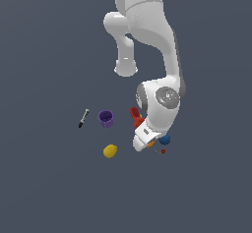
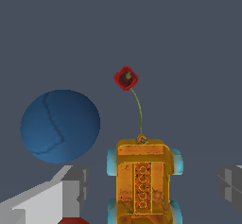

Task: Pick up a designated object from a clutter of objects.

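The orange blocky item (image 2: 143, 180) with cyan corners lies on the floor between my spread fingers (image 2: 71, 190), untouched on either side; my gripper (image 2: 151, 190) is released around it. Its red piece (image 2: 125, 78) trails on a thin string, near the blue ball (image 2: 60, 126).

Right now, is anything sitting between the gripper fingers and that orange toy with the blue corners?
Nothing visible. In the wrist view the orange toy lies between the open fingers with bare gaps on both sides. The blue ball sits beside it, outside the gap.
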`<state>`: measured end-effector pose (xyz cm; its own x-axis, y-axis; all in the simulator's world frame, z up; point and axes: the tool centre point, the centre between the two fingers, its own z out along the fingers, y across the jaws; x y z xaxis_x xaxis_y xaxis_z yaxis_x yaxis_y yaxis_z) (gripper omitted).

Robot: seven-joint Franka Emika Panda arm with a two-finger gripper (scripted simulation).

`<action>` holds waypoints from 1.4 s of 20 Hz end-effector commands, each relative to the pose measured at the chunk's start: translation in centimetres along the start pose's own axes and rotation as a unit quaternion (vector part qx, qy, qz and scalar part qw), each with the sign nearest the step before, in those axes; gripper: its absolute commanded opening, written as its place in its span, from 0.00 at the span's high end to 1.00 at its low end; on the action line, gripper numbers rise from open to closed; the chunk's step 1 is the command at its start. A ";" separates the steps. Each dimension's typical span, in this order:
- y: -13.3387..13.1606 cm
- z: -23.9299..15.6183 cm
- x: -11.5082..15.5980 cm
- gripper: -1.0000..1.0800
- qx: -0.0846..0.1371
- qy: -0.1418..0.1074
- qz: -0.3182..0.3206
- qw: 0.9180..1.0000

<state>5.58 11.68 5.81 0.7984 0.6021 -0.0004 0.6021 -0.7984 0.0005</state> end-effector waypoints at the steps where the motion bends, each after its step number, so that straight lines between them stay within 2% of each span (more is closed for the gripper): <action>1: -0.1 0.9 0.0 0.04 0.000 0.000 0.000 1.000; 7: -0.1 3.7 -0.1 0.04 0.000 0.000 -0.002 1.000; 12: 0.0 4.4 0.0 0.04 0.000 0.000 -0.002 1.000; 13: 0.0 4.4 0.0 1.00 0.000 0.000 -0.002 1.000; 22: 0.0 4.4 0.0 1.00 0.000 0.000 -0.002 1.000; 23: 1.2 2.7 0.5 1.00 -0.009 0.012 0.004 1.000; 28: 1.6 2.1 0.1 1.00 -0.009 0.011 0.003 1.000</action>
<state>6.67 10.70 3.41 0.8019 0.5970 0.0219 0.5967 -0.8022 0.0182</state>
